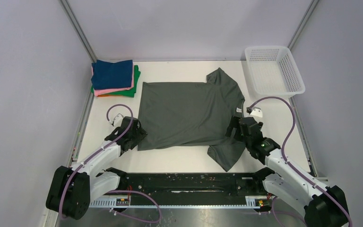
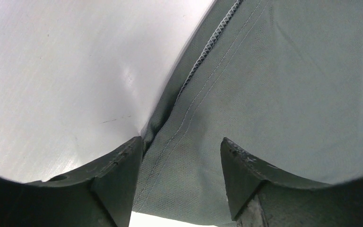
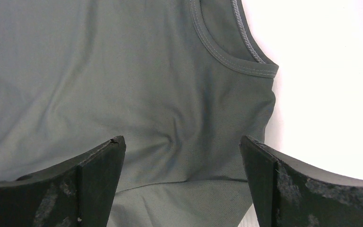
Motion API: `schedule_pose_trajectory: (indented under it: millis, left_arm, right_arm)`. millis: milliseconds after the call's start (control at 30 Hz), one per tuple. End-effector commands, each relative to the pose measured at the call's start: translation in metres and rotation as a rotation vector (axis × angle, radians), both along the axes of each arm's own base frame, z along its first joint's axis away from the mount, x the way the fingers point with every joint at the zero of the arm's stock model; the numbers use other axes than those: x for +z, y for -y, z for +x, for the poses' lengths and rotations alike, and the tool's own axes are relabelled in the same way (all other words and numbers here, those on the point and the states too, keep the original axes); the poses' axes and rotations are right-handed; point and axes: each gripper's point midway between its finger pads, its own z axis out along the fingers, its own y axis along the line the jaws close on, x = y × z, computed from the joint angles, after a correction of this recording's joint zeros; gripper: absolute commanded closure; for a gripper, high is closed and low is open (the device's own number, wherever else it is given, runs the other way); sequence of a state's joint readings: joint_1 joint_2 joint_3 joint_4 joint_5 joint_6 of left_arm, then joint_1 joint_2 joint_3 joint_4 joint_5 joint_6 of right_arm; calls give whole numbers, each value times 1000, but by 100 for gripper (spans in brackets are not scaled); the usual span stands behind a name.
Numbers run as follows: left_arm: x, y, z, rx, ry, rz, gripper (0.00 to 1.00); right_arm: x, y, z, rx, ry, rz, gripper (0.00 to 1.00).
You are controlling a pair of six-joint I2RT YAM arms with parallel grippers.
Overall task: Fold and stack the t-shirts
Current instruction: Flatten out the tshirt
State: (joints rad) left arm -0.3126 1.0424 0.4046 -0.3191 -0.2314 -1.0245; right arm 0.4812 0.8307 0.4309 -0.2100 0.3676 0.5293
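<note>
**A:** Where is the big shirt?

**B:** The grey-green shirt lies spread flat on the table, with a gripper at each end. The left gripper sits at one bottom corner. The right gripper is at the neck end, just beside a sleeve.

**A:** Are the left fingers holding anything?

**B:** No, they stand apart. A stitched seam runs in towards them and ends close to the inner face of one finger. Cloth fills the gap across to the other finger, and bare table shows ahead of the first one. (Whether the tips press on the cloth, I cannot tell.)

**A:** And the right fingers?

**B:** They are spread wide too, gripping nothing. Cloth lies between them and ahead of them, puckered a little in the gap. The neckline curves ahead, nearer one finger, and white table shows outside that finger.

**A:** The folded shirts?

**B:** They are in a stack well beyond the left gripper, at the far corner of the table. The navy shirt is on top and the pink shirt is under it. The orange shirt and the green shirt show only as edges below. The stack's corner is just beside the big shirt's far corner.

**A:** Anything else?

**B:** A white basket sits far beyond the right gripper, apart from the cloth.
</note>
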Motion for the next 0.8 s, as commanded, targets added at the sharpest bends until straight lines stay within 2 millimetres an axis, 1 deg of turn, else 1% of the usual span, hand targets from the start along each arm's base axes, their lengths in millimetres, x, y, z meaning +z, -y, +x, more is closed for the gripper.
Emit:
schedule_pose_trajectory:
  millis: [0, 167, 233, 300, 367, 467, 533, 567, 633, 767]
  left_arm:
    - [-14, -1, -14, -12, -83, 2, 39]
    - [-14, 1, -12, -15, -88, -2, 42]
    - [-15, 1, -15, -21, -99, -6, 43]
    - [-16, 1, -22, -19, -129, -5, 44]
    - [-13, -8, -31, 12, -158, 25, 44]
    - [1, -25, -46, 62, -190, 87, 44]
    - [8, -28, -57, 68, -202, 89, 44]
    - [9, -28, -62, 66, -205, 78, 44]
    - [8, -19, -69, 43, -205, 26, 44]
    - [-6, -4, -76, 17, -218, -45, 45]
  right_arm:
    - [21, -4, 14, -5, 64, 19, 1]
    - [22, -4, 14, -4, 64, 18, 1]
    - [22, -4, 14, -5, 64, 17, 1]
    - [23, -5, 14, -2, 66, 22, 1]
    - [23, -5, 14, 0, 67, 24, 0]
    - [23, -6, 13, 5, 65, 26, 0]
    - [24, -7, 13, 8, 67, 32, 1]
    - [24, -7, 13, 9, 66, 33, 1]
    - [24, -8, 12, 15, 66, 37, 0]
    - [24, -8, 11, 18, 67, 43, 1]
